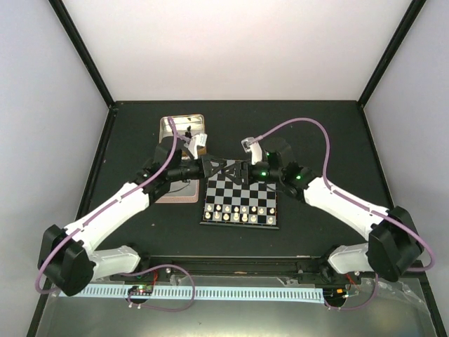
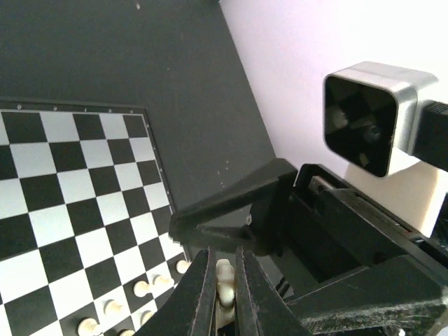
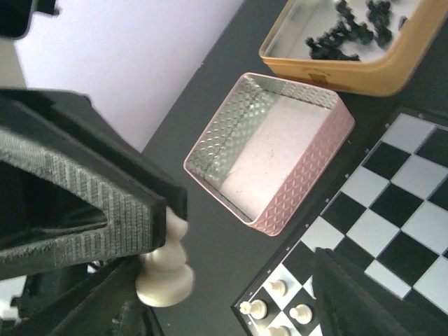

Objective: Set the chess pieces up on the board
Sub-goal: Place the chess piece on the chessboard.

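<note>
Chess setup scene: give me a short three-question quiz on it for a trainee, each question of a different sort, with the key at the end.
1. True or false: the yellow tin holds black pieces.
2. Pick one. In the right wrist view, the pink tin is: A) empty, B) full of white pieces, C) standing on the board.
3. Short answer: what colour is the piece gripped in the left tool?

Key: 1 true; 2 A; 3 white.
</note>
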`<state>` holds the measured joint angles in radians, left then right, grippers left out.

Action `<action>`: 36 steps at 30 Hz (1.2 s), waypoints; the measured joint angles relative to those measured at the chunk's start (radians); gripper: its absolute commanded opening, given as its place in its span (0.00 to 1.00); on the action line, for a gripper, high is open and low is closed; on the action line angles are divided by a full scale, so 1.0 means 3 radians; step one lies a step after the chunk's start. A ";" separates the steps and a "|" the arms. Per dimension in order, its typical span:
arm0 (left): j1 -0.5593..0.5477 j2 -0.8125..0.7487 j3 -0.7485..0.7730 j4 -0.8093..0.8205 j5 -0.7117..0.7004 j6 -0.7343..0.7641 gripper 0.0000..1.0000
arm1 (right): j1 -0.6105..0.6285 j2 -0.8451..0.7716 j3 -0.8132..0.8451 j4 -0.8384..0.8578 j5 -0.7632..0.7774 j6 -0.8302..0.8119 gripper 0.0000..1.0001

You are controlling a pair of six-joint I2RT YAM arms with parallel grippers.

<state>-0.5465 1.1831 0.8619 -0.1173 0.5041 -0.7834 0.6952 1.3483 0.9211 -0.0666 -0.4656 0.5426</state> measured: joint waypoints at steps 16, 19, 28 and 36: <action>-0.0107 -0.0106 0.0028 0.0037 0.0080 -0.0083 0.37 | 0.0019 -0.0203 -0.0106 0.0206 -0.0275 -0.0153 0.01; -0.0109 -0.0106 0.0131 -0.0043 0.0188 -0.0056 0.44 | 0.0018 -0.0238 -0.0106 0.0158 -0.0304 -0.0420 0.02; -0.0108 -0.0093 0.0621 -0.0665 0.0486 0.0259 0.37 | 0.0018 -0.0415 -0.0106 -0.0072 -0.0579 -0.1171 0.02; -0.0099 0.0127 0.0847 -0.1174 0.0764 0.0532 0.45 | 0.0018 -0.0403 -0.0106 -0.0216 -0.0613 -0.1359 0.03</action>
<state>-0.5762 1.2213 1.1160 -0.4694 0.7334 -0.6239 0.7006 1.2274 0.8894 -0.1314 -0.6495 0.1349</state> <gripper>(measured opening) 0.417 0.138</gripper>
